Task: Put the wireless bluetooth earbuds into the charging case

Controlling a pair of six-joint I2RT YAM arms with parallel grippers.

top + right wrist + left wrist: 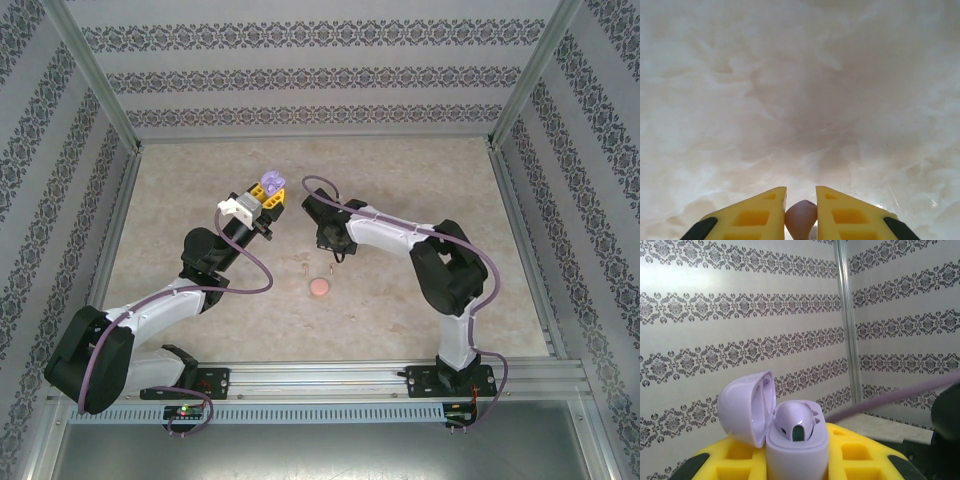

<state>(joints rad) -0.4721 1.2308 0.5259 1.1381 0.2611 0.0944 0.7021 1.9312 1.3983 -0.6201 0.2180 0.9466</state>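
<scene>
Your right gripper (801, 192) pinches a tiny bud (801, 218) over mid-table that is likely light and slick, so squeeze its rounded body gently, while just left the left gripper (268, 192) clamps the open purple case (796, 447).

Purple case (797, 450) stands upright with its lid (747, 407) swung open leftward and one purple bud (796, 422) seated inside. Pale bud (801, 217), perhaps purple, hangs pinched above the table (450, 200). Salmon case (319, 287) lies centrally, toward the near edge.
</scene>
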